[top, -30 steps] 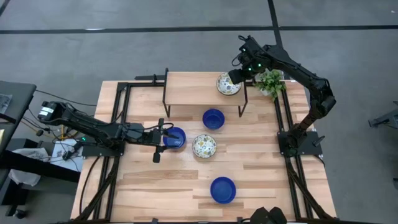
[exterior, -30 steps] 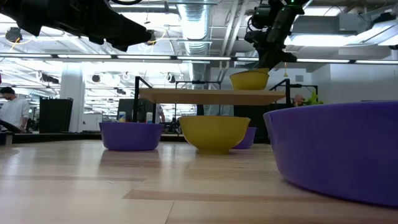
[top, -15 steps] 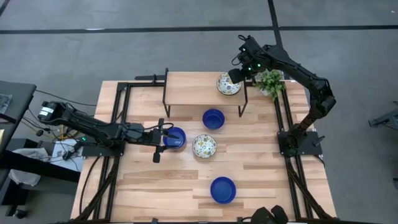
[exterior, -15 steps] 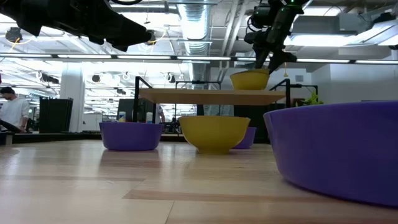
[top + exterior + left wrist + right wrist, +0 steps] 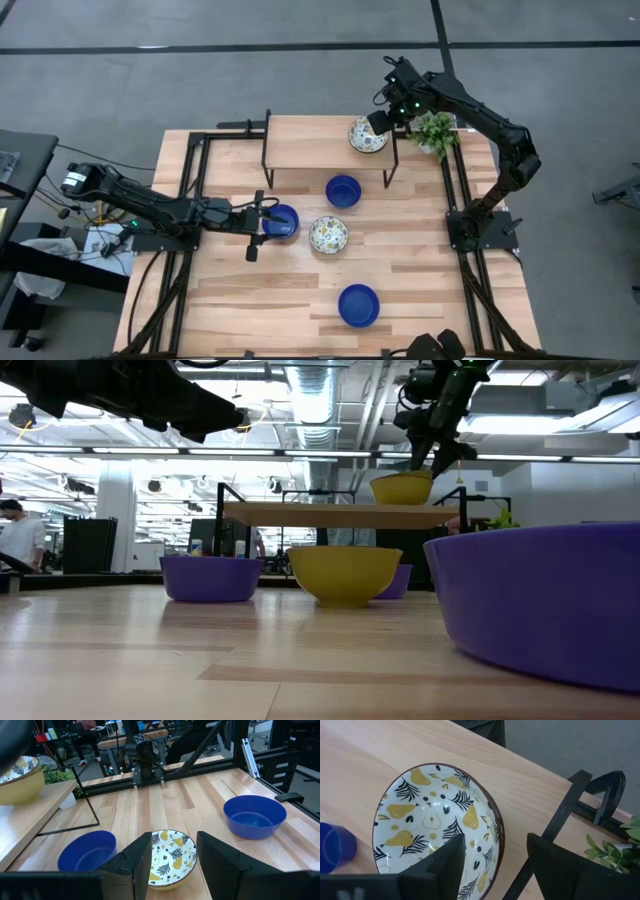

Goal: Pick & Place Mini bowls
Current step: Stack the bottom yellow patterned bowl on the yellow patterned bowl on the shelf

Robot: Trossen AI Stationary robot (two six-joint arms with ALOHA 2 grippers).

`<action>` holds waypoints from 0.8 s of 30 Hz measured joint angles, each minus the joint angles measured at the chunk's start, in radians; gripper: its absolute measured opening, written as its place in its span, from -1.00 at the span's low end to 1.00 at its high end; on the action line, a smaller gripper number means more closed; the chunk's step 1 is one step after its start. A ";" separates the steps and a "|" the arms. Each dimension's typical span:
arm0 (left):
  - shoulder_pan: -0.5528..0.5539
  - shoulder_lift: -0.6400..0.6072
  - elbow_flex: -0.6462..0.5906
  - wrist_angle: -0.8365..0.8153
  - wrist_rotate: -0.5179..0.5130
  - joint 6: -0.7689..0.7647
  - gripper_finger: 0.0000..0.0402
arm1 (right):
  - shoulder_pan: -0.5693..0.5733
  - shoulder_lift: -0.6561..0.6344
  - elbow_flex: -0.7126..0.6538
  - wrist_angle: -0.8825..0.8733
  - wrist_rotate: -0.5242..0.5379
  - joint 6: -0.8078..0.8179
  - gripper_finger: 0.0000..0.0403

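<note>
— What is sitting on the raised shelf [image 5: 320, 140]?

— One patterned bowl [image 5: 367, 135] is resting at its right end, near the table's [image 5: 420, 285] far right corner, with the right gripper [image 5: 381, 122] hanging just over its rim and a potted plant [image 5: 435, 131] standing just beside it to the right.

— And on the table itself?

— One bowl [image 5: 343, 190] is lying under the shelf's front edge. Another [image 5: 280, 222] is sitting left of centre, the left gripper [image 5: 262, 222] hovering at it. A second patterned bowl [image 5: 328, 234] is lying just right of that one. The last bowl [image 5: 358, 305] is sitting near the front edge.

A wooden table [image 5: 300, 290] carried a raised wooden shelf [image 5: 305, 145]. One patterned bowl [image 5: 367, 135] sat on the shelf beneath the right gripper [image 5: 380, 121]. On the tabletop, a blue bowl [image 5: 282, 222] lay just beyond the left gripper [image 5: 256, 220], with three more bowls farther off.
</note>
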 joint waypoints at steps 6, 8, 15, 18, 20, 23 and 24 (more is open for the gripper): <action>0.000 0.000 0.000 0.000 0.000 -0.003 -0.23 | -0.001 -0.045 0.000 0.019 0.000 -0.014 -0.01; 0.000 0.000 0.000 0.001 0.000 -0.008 -0.23 | -0.001 -0.065 0.000 0.026 0.001 -0.014 -0.02; 0.000 0.000 0.000 0.008 0.000 -0.012 -0.23 | -0.001 -0.137 0.000 0.024 0.001 -0.044 -0.04; 0.000 0.000 0.000 0.012 0.000 -0.038 -0.23 | 0.005 -0.163 0.000 0.007 0.002 -0.070 -0.04; 0.000 0.000 0.000 0.012 0.000 -0.043 -0.23 | 0.006 -0.173 0.000 0.008 0.018 -0.116 -0.03; 0.000 0.000 0.000 0.012 -0.001 -0.054 -0.23 | 0.007 -0.187 0.000 0.013 0.170 -0.152 -0.02; 0.000 0.000 0.000 0.012 -0.001 -0.064 -0.23 | 0.010 -0.195 0.000 0.030 0.240 -0.154 -0.02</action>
